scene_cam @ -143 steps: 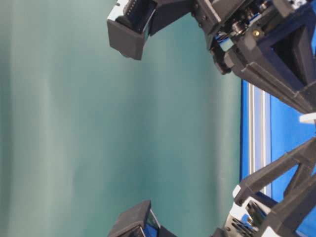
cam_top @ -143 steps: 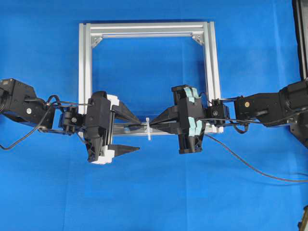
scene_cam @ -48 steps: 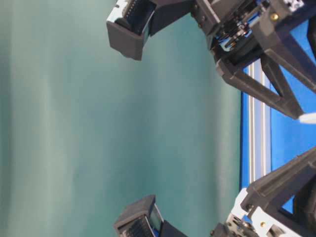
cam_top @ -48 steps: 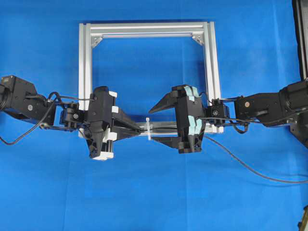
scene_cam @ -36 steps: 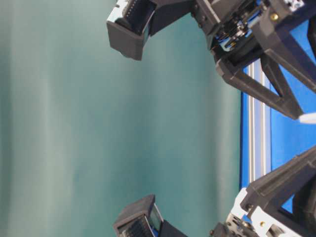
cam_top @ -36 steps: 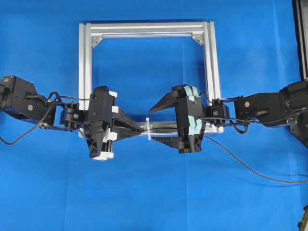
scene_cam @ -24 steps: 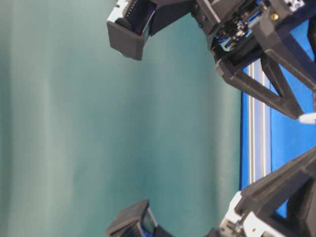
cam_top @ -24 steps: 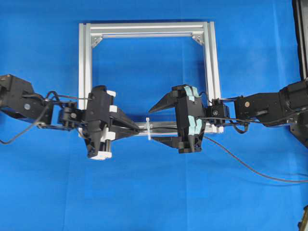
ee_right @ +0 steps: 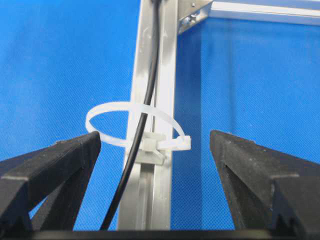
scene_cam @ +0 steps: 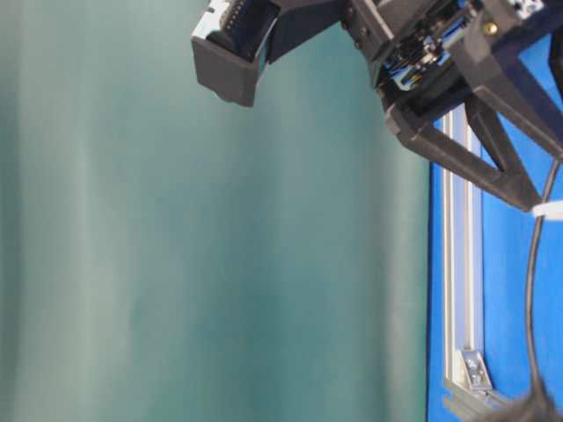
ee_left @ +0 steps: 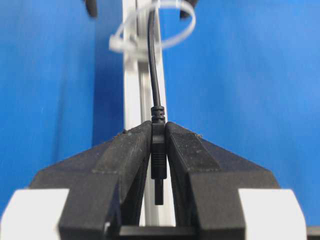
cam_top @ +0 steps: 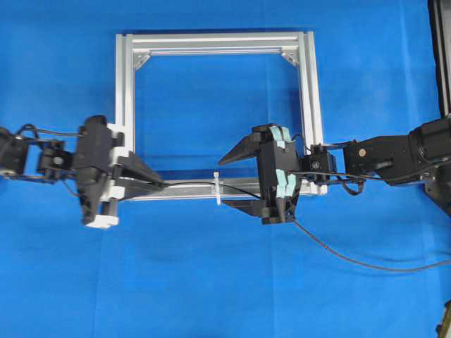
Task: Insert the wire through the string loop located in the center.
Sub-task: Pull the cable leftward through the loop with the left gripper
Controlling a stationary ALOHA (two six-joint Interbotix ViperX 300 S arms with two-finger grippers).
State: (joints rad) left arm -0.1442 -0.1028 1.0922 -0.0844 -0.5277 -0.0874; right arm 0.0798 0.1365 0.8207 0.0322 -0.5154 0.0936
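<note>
The black wire (cam_top: 190, 184) runs through the white string loop (cam_top: 218, 189) at the middle of the silver frame's near bar. My left gripper (cam_top: 164, 186) is shut on the wire's plug (ee_left: 158, 155), left of the loop; in the left wrist view the gripper (ee_left: 158, 129) has the wire (ee_left: 155, 70) leading away through the loop (ee_left: 155, 25). My right gripper (cam_top: 224, 183) is open and empty just right of the loop. In the right wrist view its fingers (ee_right: 75, 150) stand either side of the loop (ee_right: 135, 127), with the wire (ee_right: 145, 110) passing inside it.
The silver square frame (cam_top: 125, 105) lies on the blue mat. The wire's slack trails under my right gripper and off to the right edge (cam_top: 352, 260). In the table-level view the wire (scene_cam: 530, 290) runs along the frame bar (scene_cam: 457, 264).
My left gripper, shut on the plug, has moved well to the left, drawing more wire through the loop. My right gripper has stayed open in place.
</note>
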